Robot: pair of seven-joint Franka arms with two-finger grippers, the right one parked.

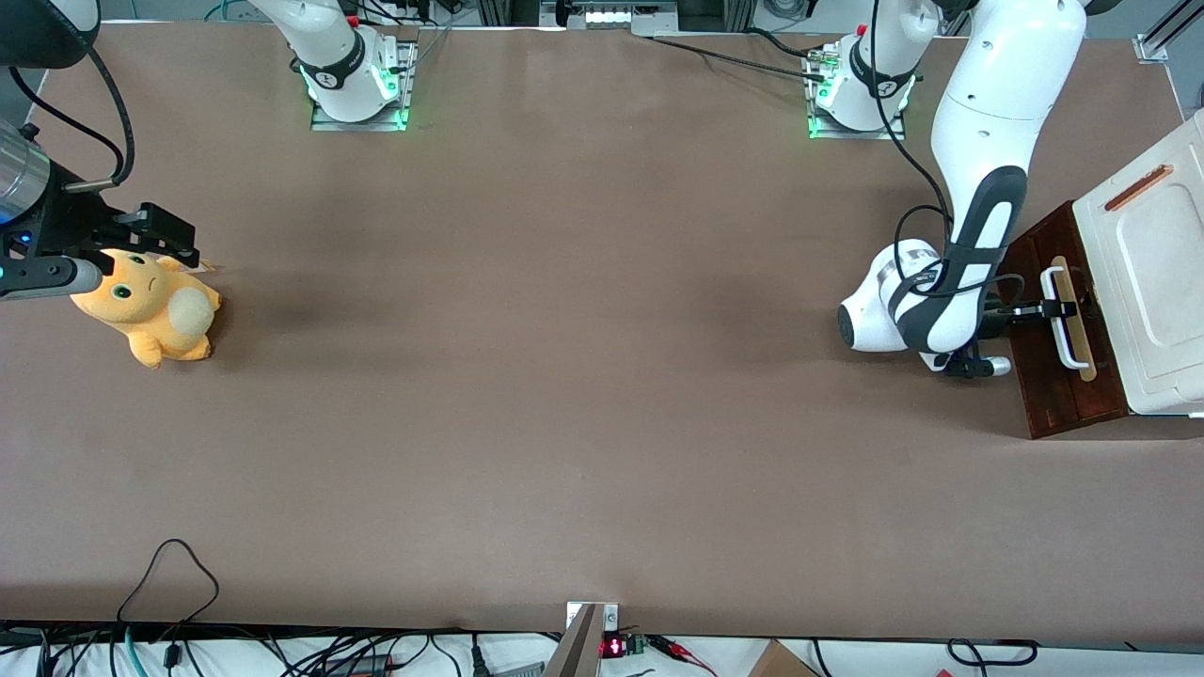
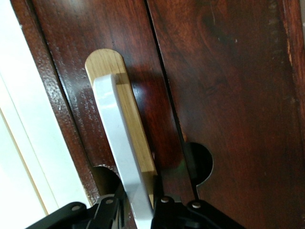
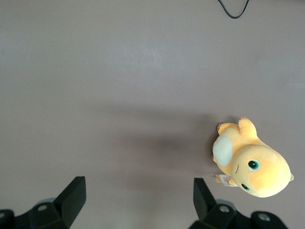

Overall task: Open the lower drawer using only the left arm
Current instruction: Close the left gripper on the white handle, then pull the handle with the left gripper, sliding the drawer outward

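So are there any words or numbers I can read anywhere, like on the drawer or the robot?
No readable text on the lower drawer, its white loop handle, the cabinet top or the plush toy.
Small red display at the table edge: glowing marks, too small to read.
The gripper at the handle bears no label.

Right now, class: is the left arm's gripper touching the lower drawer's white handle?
Touching. In the left wrist view the gripper has the white handle of the lower drawer between its fingers, with no gap showing.

White jointed left arm (image 1: 988, 113); black forearm panel; looping black cable; slim black pincer (image 1: 1055, 309).
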